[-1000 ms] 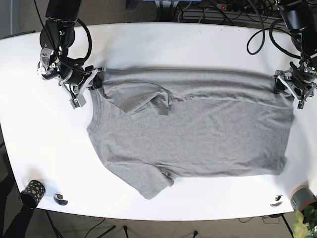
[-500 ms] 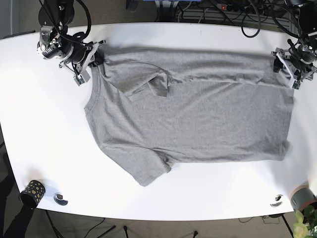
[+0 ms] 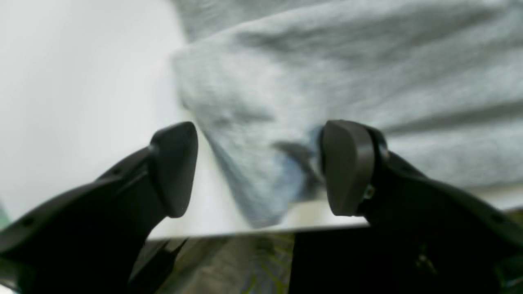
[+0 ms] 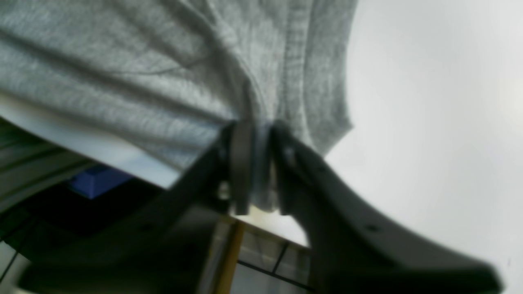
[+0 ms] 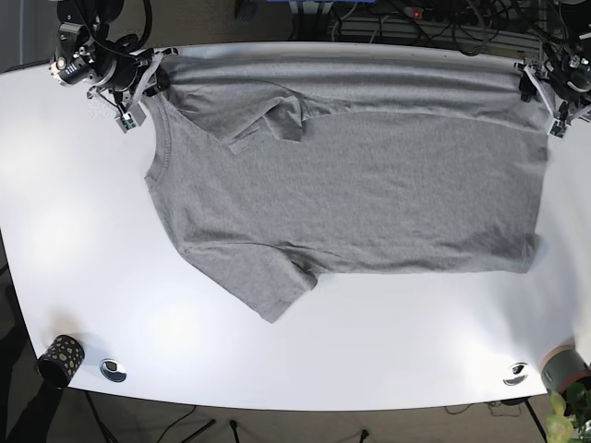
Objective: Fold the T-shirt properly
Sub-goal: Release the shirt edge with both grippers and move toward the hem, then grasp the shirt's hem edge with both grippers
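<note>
Left wrist view: the left gripper [image 3: 257,167] has its dark fingers [image 3: 173,167] spread wide apart. A corner of the grey T-shirt [image 3: 347,69] lies between them, just short of the edge of the white table [image 3: 73,81]. The cloth lies close to the right-hand finger; the picture is blurred, so contact cannot be told.

Right wrist view: the right gripper [image 4: 255,167] has its fingers [image 4: 241,163] pressed together on a bunched fold of the T-shirt [image 4: 163,61], near a stitched hem. The white table [image 4: 429,102] shows beside the cloth.

Base view: the T-shirt [image 5: 351,175] lies spread on the table [image 5: 83,240], its top edge at the far table edge. One sleeve is folded over the body near the collar; the other sleeve points toward the near edge. The right gripper [image 5: 148,83] sits at the shirt's far corner on the picture's left, the left gripper [image 5: 540,83] at the far corner on the right. A dark speckled cup [image 5: 60,355] stands at the near left corner; its contents cannot be seen. A small round metal piece [image 5: 113,370] lies just beside it, another [image 5: 515,373] near the right corner.
</note>
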